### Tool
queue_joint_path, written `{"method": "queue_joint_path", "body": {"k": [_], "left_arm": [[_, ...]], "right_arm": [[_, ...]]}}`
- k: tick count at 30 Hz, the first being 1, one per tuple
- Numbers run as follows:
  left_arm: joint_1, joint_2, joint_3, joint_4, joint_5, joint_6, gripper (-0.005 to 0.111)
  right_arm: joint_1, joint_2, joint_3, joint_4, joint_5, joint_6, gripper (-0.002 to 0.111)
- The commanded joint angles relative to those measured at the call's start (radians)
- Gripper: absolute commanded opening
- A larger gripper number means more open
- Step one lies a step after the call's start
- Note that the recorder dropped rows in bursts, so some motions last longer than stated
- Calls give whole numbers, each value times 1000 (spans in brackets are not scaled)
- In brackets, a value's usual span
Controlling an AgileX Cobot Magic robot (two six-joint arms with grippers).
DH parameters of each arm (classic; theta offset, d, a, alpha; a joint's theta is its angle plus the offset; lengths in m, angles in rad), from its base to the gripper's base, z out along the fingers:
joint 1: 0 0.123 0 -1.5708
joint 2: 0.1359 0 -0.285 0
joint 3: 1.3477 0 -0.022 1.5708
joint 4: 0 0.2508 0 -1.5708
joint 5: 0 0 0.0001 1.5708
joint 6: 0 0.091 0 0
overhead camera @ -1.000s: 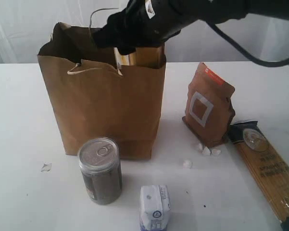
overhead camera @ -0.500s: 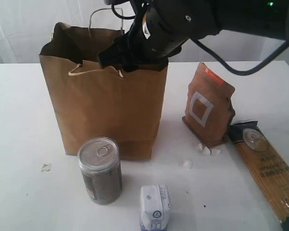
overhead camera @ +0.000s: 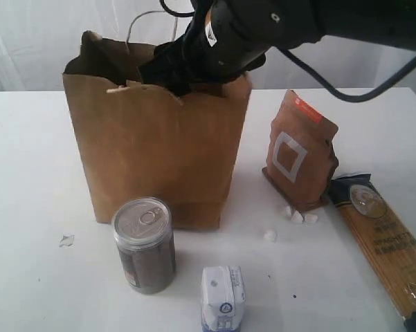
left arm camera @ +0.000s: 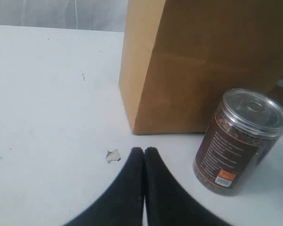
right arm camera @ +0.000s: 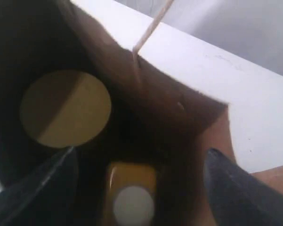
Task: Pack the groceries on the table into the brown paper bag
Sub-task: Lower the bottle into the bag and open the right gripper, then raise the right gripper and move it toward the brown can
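Brown paper bag (overhead camera: 156, 159) stood upright left of centre on the table (overhead camera: 28, 173), its torn, jagged rim open at 12 o'clock. A broad bare stretch of tabletop lay at its 9 o'clock. At the bag's 7 o'clock lay a small paper scrap (overhead camera: 66, 240). The left wrist view showed the left gripper (left arm camera: 144, 153) well above the table, short of that scrap, its fingers pressed together with nothing between them. At the bag's 6 o'clock the pull-tab can (overhead camera: 145, 243) stood upright just in front of the bag's base, and at the can's 4 o'clock the small white carton (overhead camera: 223, 297) met the frame's lower edge. The right arm (overhead camera: 263, 28) reached over the rim into the bag. Inside, the right gripper (right arm camera: 141, 153) had its fingers (right arm camera: 42, 188) spread wide, touching nothing, above the yellow bottle (right arm camera: 131, 195), with a gold lid (right arm camera: 65, 108) beside it. A clear strip of table separated the bag from the brown pouch (overhead camera: 299, 152), upright at its 3 o'clock. White crumbs (overhead camera: 297, 216) sat at the pouch's 6 o'clock. The spaghetti pack (overhead camera: 384, 242) lay flat at its 4 o'clock, running off the frame's corner.
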Motion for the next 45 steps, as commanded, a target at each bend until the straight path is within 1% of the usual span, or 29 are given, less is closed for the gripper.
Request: {"method": "queue_joint_path", "body": {"k": [1,10,14,22,29,34,38,41,45], "left_arm": [[0,-5,4,-7,-5,0,0],[0,-5,4,-7,-5,0,0],[0,-5,4,-7,-5,0,0],[0,-5,4,-7,-5,0,0],[0,-5,4,-7,-5,0,0],[0,-5,4,-7,-7,-1,0],[0,-5,4,-7,-7,-1,0],[0,-5,4,-7,-7,-1,0],[0,-5,4,-7,-7,-1,0]], "right_arm": [[-8,-13,-8,-17,-24,3,71],[-8,-62,-8,-17,-23,3,71],[-6,-120,-8,-32,31,3,71],[38,-249,-5,-56,68,-16,70],[106,-350,7,-88,222,-86,70],[125,-409,53,-105,228,-86,70],[129,-434,53,-98,274,-84,70],[156,-456,53,-91,338,-84,70],[228,-478,53,-68,443,-110,70]]}}
